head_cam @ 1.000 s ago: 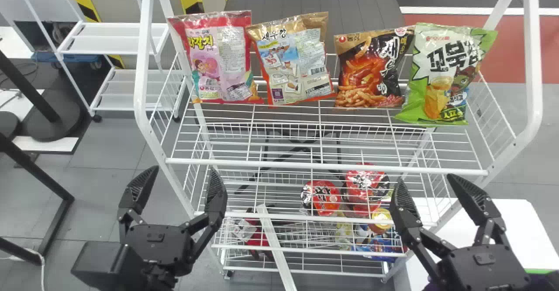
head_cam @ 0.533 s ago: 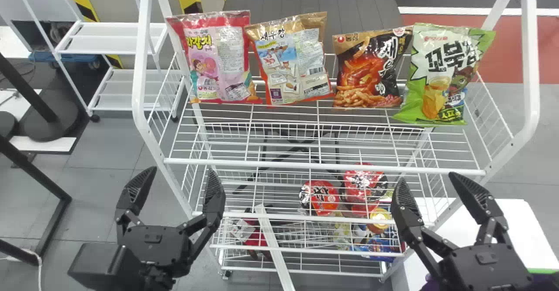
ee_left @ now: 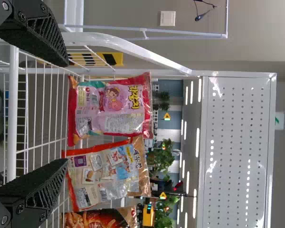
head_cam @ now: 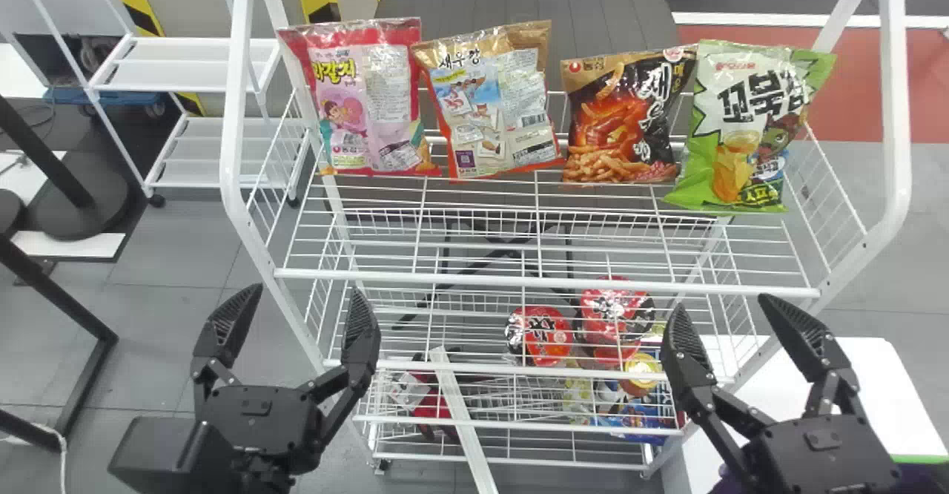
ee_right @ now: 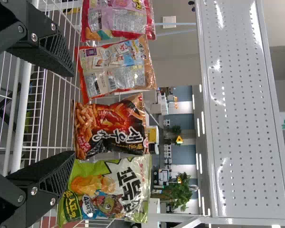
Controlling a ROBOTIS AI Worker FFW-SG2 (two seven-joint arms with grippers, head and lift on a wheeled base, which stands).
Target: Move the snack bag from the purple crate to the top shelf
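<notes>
1. Although which pack the task means cannot be told, four stand side by side on the top shelf: pink bag, brown-topped bag, black bag, green bag.
2. Handling, as judged: light, soft, slippery film; brittle contents likely to crush under a hard squeeze.
3. Recommended hold: upper seal, or lightly across the middle.
4. Left gripper: fingers wide apart, nothing held; pointed towards the rack, near its left post.
5. Right gripper: likewise spread and empty, pointed towards the rack's right part; purple crate close by, at the view's lower right corner.
</notes>
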